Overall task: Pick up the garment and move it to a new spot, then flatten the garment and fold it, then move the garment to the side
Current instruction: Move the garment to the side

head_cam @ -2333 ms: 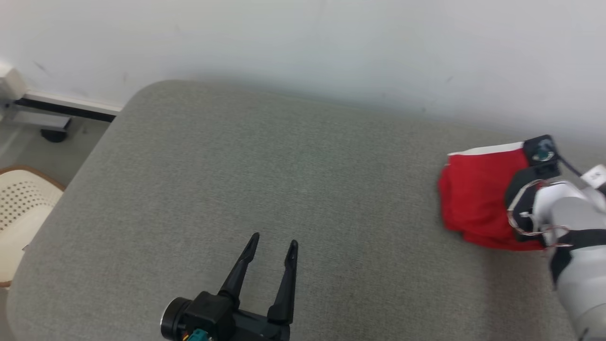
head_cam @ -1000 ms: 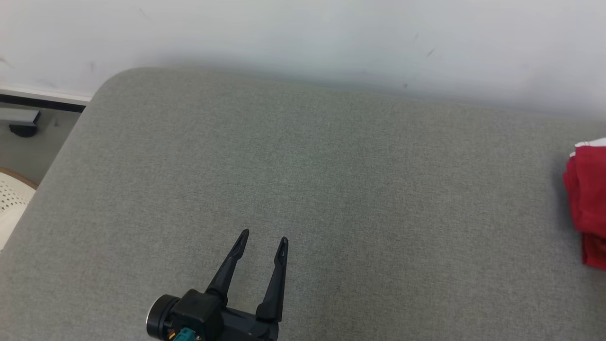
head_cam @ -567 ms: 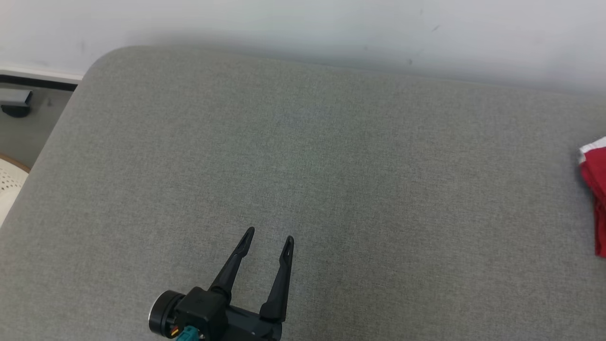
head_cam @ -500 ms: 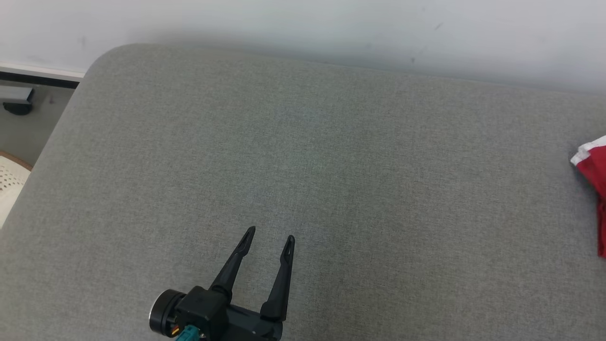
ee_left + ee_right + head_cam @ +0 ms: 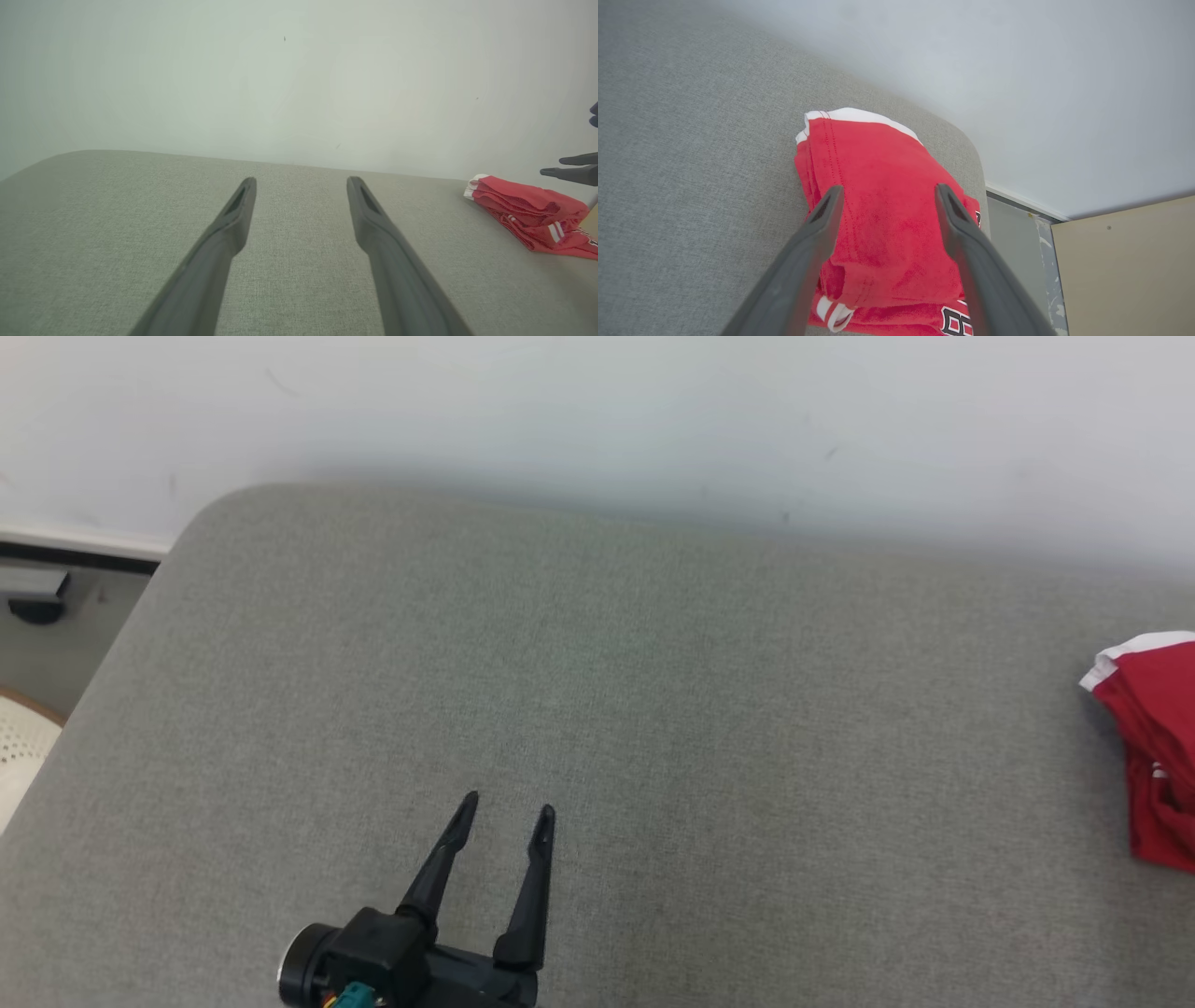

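Folded red jersey [image 5: 873, 149] at right edge of grey cushion [image 5: 653, 663]. Right end effector [image 5: 888, 188] spread above it, left end effector [image 5: 506, 805] spread. Side move likely done; next, lift away.

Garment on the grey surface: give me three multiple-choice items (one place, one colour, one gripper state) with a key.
1. Where does the garment lie on the grey surface in the head view?
A. At the far right
B. In the middle
C. At the left corner

2. What colour is the garment?
A. Blue with yellow trim
B. Red with white trim
C. All black

3. What state is the right gripper in?
A. Shut on the garment
B. Shut on nothing
C. Open, over the garment

Key:
1 A: it sits at the head view's right edge, well away from the left gripper.
2 B: the cloth is red with a white band along one edge.
3 C: the right wrist view shows the right gripper spread wide with the cloth lying loose beyond it, and the left wrist view shows it clear above the garment.
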Available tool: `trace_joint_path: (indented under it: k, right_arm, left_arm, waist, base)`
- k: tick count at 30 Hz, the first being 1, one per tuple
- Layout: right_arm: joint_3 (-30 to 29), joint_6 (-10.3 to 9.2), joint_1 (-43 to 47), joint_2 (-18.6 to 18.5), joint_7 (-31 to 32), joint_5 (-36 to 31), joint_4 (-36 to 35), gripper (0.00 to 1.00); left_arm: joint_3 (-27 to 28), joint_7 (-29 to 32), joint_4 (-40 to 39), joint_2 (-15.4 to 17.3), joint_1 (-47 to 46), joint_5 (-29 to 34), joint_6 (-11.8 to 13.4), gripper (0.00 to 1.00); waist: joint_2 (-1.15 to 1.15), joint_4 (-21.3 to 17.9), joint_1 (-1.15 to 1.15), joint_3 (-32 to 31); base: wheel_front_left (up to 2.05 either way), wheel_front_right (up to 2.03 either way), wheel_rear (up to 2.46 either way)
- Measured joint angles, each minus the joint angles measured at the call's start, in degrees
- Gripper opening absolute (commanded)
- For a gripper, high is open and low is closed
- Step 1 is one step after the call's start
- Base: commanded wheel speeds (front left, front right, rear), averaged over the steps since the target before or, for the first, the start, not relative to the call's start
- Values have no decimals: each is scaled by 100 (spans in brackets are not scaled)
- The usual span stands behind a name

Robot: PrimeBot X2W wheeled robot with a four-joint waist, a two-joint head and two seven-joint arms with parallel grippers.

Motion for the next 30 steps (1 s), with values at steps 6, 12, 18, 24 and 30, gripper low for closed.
trace_joint_path:
  k: [6, 12, 18, 24, 30]
  right_arm:
    - [-650, -1, 940, 567, 49, -29, -999, 100]
    - [-1433, -1, 1599, 1332, -421, 37, -1934, 100]
    - [-1827, -2, 2198, 2720, -1287, 45, -2969, 100]
    - [-1714, -1, 2789, 3394, -2140, 52, -3361, 100]
    - [-1684, -1, 3171, 3617, -2668, 115, -3230, 100]
  left_arm:
    - [222, -105, 123, -29, 192, -97, 110, 100]
    - [589, -181, 309, -24, 382, -138, 240, 100]
    - [1240, -199, 471, -232, 610, -290, 151, 100]
    - [1697, -198, 749, -453, 743, -131, -26, 100]
    - [2098, -199, 958, -546, 889, 103, -207, 100]
  waist:
    - [0, -136, 0, -377]
    - [-1, -309, -1, -727]
    - [-1, -566, -1, -1015]
    - [-1, -697, -1, -1209]
    - [-1, -853, -1, -1321]
  base:
    - [0, 0, 0]
    - [0, 0, 0]
    - [0, 0, 0]
    - [0, 0, 0]
    - [0, 0, 0]
